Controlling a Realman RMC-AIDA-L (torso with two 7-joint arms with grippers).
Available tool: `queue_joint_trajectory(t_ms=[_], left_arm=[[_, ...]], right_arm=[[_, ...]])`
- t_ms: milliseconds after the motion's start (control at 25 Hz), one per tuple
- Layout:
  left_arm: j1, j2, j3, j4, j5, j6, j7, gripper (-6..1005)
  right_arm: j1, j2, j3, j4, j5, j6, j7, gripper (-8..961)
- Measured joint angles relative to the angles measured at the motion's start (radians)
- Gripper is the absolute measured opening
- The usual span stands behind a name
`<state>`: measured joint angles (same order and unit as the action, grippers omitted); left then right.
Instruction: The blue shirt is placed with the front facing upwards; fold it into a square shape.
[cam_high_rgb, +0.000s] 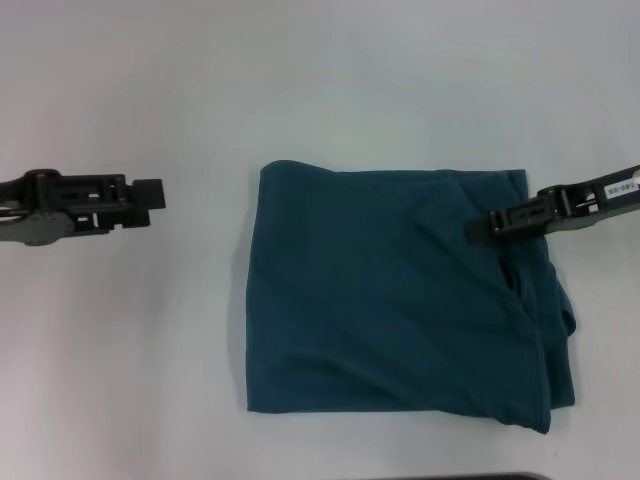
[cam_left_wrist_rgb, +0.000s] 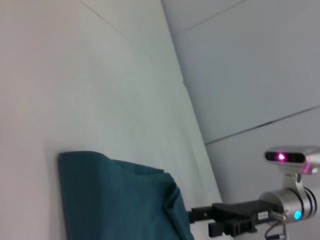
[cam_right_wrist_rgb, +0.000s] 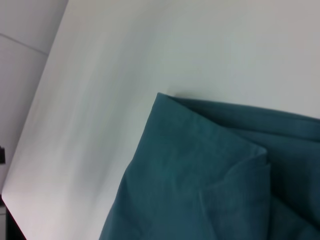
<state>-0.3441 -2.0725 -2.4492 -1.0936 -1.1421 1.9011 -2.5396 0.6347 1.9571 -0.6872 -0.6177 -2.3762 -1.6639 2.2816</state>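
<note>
Right gripper (cam_high_rgb: 478, 226) at frame right, over the shirt's (cam_high_rgb: 390, 300) upper right edge; fingers open. Left gripper (cam_high_rgb: 150, 196) idle at frame left, state unclear. Shirt centre frame on table (cam_high_rgb: 150, 380), nearly square. Likely final tidy: flatten bulging right edge.
</note>
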Motion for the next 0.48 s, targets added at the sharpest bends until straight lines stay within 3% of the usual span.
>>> queue_joint_trajectory(t_ms=[480], left_arm=[[-0.001, -0.004, -0.031, 0.004, 0.004, 0.014, 0.012, 578]], right_arm=[[0.013, 0.018, -0.048, 0.006, 0.000, 0.072, 0.027, 844]])
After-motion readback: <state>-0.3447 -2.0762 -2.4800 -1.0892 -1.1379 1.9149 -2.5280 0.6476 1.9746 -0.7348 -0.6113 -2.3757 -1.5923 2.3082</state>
